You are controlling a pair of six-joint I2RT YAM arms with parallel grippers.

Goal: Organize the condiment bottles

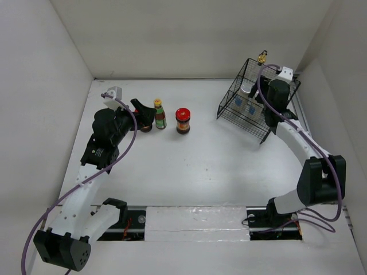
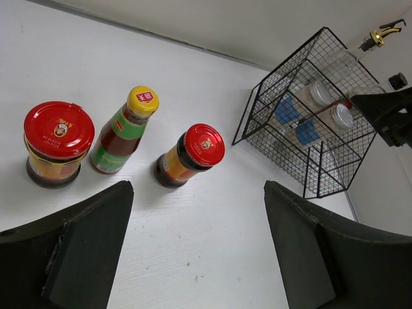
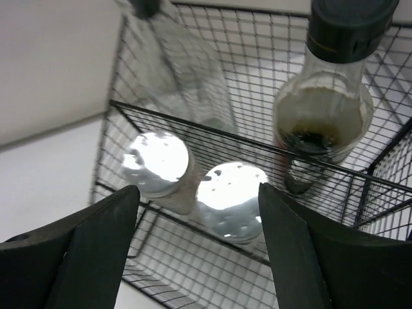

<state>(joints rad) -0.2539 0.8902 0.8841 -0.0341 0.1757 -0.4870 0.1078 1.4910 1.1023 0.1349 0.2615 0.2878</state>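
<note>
My left gripper (image 2: pixel 199 248) is open and holds nothing, well above the white table. Ahead of it stand a red-lidded dark jar (image 2: pixel 58 143), a yellow-capped green-labelled bottle (image 2: pixel 125 132) and a second red-lidded jar (image 2: pixel 190 154). From above, this gripper (image 1: pixel 142 113) sits just left of those three. My right gripper (image 3: pixel 196 251) hangs open above the black wire basket (image 3: pixel 257 77). Inside the basket are two silver-lidded shakers (image 3: pixel 158 161) (image 3: pixel 232 193), a tall clear black-capped bottle (image 3: pixel 328 96) and a clear bottle (image 3: pixel 183 71) whose gold cap (image 1: pixel 262 57) shows in the top view.
The wire basket (image 1: pixel 246 112) stands at the back right, close to the right wall. White walls enclose the table on the left, back and right. The arm bases are bolted along the near edge (image 1: pixel 195 220).
</note>
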